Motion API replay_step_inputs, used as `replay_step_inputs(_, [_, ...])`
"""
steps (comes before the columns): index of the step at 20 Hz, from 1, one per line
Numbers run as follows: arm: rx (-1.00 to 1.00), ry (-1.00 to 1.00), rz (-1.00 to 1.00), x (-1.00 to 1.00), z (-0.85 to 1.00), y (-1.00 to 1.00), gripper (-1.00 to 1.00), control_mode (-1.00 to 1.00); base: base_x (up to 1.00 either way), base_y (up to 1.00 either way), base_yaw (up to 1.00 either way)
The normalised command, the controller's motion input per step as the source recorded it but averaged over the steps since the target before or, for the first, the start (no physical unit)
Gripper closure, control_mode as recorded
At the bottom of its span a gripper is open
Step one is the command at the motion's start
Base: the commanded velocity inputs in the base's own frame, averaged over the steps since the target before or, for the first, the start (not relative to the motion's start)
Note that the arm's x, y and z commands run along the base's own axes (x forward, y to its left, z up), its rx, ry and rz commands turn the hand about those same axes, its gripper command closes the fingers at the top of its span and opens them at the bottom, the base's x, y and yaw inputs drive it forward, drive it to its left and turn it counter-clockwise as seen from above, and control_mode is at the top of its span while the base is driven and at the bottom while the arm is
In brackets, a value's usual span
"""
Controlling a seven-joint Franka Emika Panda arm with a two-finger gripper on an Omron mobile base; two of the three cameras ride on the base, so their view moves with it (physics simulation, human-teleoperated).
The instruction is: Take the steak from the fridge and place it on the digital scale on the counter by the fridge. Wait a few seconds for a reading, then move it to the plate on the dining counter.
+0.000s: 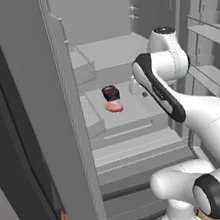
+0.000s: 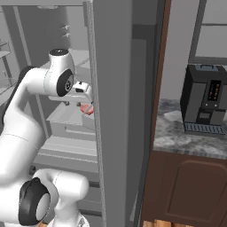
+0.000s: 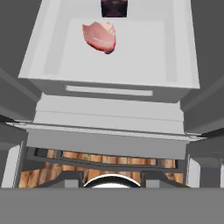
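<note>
The fingers of the gripper are spread apart: in the right base view their tips show below the hand, clear of the edge of the fridge, though the hand view gives no clear sight of the tips. They hold nothing and touch nothing, since the steak lies free on the pale shelf tray, well ahead of the hand. It sits toward the back left of the tray as the hand camera sees it, just in front of a dark box and seemingly not touching it. The step in hand appears to be the reach into the fridge. To do it well, the hand should probably travel in over the tray's front lip, high enough to clear it, and centre over the meat. The fingers should open wider than the slab's short side and come down straddling it. They should keep off the dark box behind, and close low, because the piece is thin and flat against the tray.
</note>
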Motion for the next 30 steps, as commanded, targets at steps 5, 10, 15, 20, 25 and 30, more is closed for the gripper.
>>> replay_step_inputs(5, [0.00, 0.00, 0.00, -0.08, -0.04, 0.17, -1.00, -1.00, 0.00, 0.00, 0.00])
replay_step_inputs(10, [-0.01, 0.00, 0.00, -0.04, -0.21, 0.27, -1.00, -1.00, 0.00, 0.00, 0.00])
replay_step_inputs(15, [0.12, -0.10, 0.03, 0.24, -0.75, 0.07, -1.00, -1.00, 0.00, 0.00, 0.00])
replay_step_inputs(20, [0.09, -0.21, 0.03, 0.47, -0.47, 0.05, -1.00, -1.00, 0.00, 0.00, 0.00])
replay_step_inputs(25, [-0.03, -0.04, 0.02, 0.58, -0.02, 0.09, -1.00, -1.00, 0.00, 0.00, 0.00])
replay_step_inputs(30, [-0.03, 0.00, 0.04, 0.61, -0.12, 0.07, -1.00, -1.00, 0.00, 0.00, 0.00])
